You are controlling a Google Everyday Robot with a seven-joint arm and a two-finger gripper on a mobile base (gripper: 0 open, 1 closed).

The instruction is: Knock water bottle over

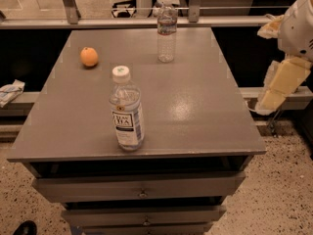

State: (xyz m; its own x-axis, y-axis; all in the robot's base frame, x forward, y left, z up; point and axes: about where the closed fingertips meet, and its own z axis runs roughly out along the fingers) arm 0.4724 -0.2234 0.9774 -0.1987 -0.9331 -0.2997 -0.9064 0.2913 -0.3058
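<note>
The water bottle [167,32] is slim, clear and ribbed, with a narrow reddish-white label band and a small pale cap. It stands upright near the far edge of the grey table [195,106], right of centre. My gripper [268,101] hangs off the table's right side, at the end of a white and pale yellow arm [298,28]. It is above tabletop level and well to the right of the water bottle, touching nothing.
A wider tea bottle [126,110] with a white label and cap stands upright near the front edge. An orange [89,57] lies at the far left. The table has drawers [142,190] below. A rail [98,22] runs behind it.
</note>
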